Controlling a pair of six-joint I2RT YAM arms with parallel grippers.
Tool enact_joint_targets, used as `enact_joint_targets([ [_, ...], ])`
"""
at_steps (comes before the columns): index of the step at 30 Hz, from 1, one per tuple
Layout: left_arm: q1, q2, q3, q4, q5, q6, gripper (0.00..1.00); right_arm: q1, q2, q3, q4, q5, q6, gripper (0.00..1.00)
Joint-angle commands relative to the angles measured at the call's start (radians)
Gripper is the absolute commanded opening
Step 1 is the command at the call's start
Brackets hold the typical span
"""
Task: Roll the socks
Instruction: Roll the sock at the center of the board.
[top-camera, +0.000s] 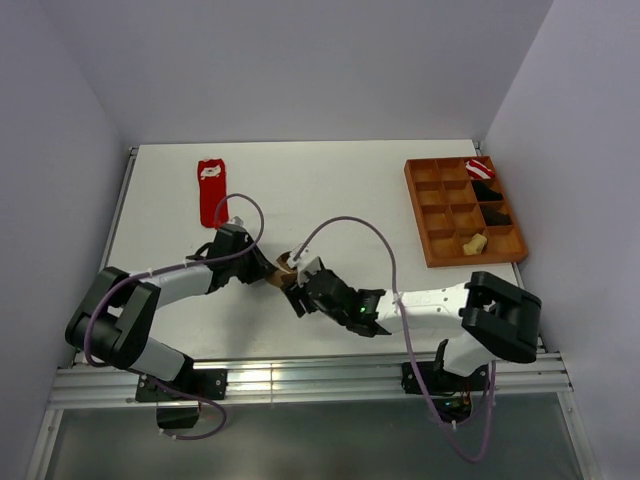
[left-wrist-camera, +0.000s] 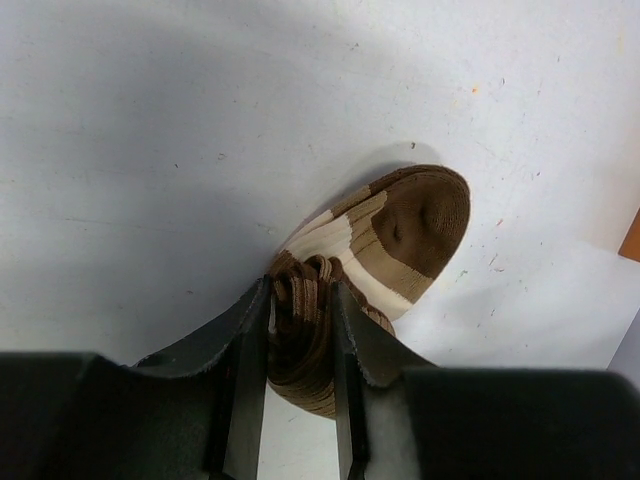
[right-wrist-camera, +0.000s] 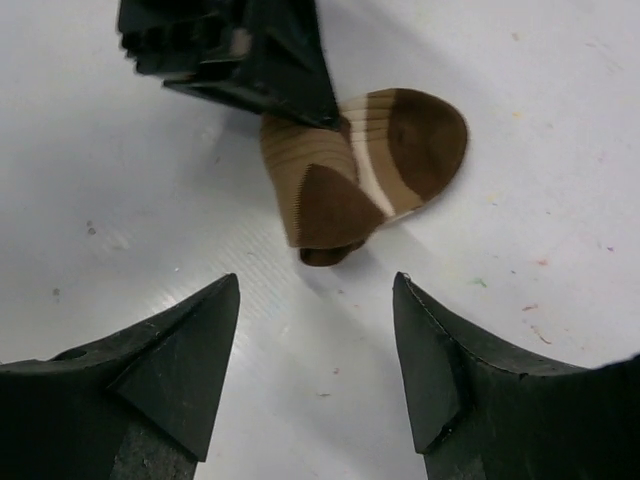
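The brown sock (left-wrist-camera: 400, 225), part rolled w/ toe end loose, sat pinched in left claw (left-wrist-camera: 300, 295), right claw (right-wrist-camera: 316, 282) wide & empty just short of it; red sock (top-camera: 212, 190) lay flat, unrolled, well beyond left claw on desk (top-camera: 330, 190), so most work prob. remained.

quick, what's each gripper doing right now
left gripper: closed on the brown striped sock
right gripper: open, holding nothing, sock just ahead of it
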Motion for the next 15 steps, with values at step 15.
enact_joint_targets([
  [15,-0.003,0.069,0.021,-0.181,-0.025,0.053,0.00,0.081,0.290,0.239,-0.025,0.119,-0.214,0.64],
])
